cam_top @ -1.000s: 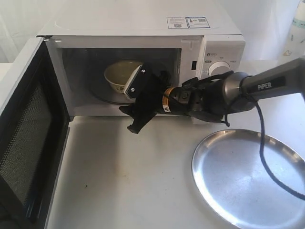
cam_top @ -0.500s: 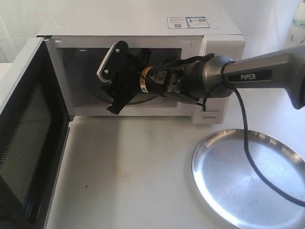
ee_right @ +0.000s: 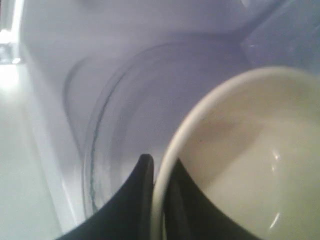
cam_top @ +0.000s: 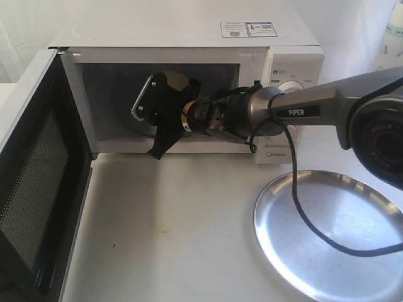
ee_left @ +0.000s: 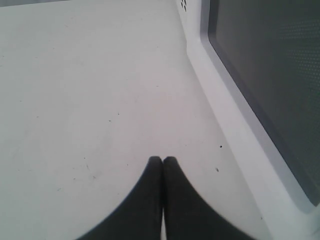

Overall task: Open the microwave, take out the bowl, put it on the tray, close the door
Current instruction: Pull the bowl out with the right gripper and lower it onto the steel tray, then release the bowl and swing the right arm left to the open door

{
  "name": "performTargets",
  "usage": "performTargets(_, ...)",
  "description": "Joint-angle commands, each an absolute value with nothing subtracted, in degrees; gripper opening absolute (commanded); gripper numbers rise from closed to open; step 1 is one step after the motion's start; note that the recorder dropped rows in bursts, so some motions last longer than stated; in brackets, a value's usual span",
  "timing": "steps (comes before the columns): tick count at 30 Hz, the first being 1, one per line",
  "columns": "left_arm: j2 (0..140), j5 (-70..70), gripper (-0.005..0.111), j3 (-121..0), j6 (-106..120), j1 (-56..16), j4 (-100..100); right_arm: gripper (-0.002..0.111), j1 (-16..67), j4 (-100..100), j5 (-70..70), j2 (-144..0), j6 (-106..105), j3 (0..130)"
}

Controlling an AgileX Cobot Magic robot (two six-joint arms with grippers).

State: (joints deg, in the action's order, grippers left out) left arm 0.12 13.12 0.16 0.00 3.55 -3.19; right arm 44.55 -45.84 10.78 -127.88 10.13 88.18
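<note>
The white microwave stands with its door swung wide to the left. My right gripper reaches inside the cavity and hides the bowl in the exterior view. In the right wrist view the cream bowl fills the lower right of the frame. My right gripper is shut on its rim, one finger inside and one outside. The silver tray lies on the table at the front right. My left gripper is shut on nothing, low over the table beside the door.
The bowl rests on the glass turntable inside the cavity. The right arm's black cable hangs down over the tray's far rim. A white bottle stands at the far right behind the microwave.
My right gripper has moved from in front of the opening into the cavity, to the left and deeper, and its fingers have closed on the bowl's rim.
</note>
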Motion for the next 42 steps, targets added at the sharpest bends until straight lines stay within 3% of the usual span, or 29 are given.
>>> performTargets(1,0.0,13.3,0.000,0.0,0.0,3.3,-3.7,0.000,45.8,-46.1,10.8,-125.2,13.5,87.3)
performTargets(7,0.0,13.3,0.000,0.0,0.0,3.3,-3.7,0.000,48.5,-46.3,8.0,-117.0,13.9,81.1)
performTargets(17,0.0,13.3,0.000,0.0,0.0,3.3,-3.7,0.000,53.1,-38.5,-25.2,-100.4,14.2,62.3)
performTargets(26,0.0,13.3,0.000,0.0,0.0,3.3,-3.7,0.000,52.9,-40.1,-24.4,-93.1,21.2,41.7)
performTargets(34,0.0,13.3,0.000,0.0,0.0,3.3,-3.7,0.000,49.6,-63.6,-34.5,-93.3,52.7,37.8)
performTargets(42,0.0,13.3,0.000,0.0,0.0,3.3,-3.7,0.004,49.1,-66.8,-35.5,-93.3,54.9,37.5)
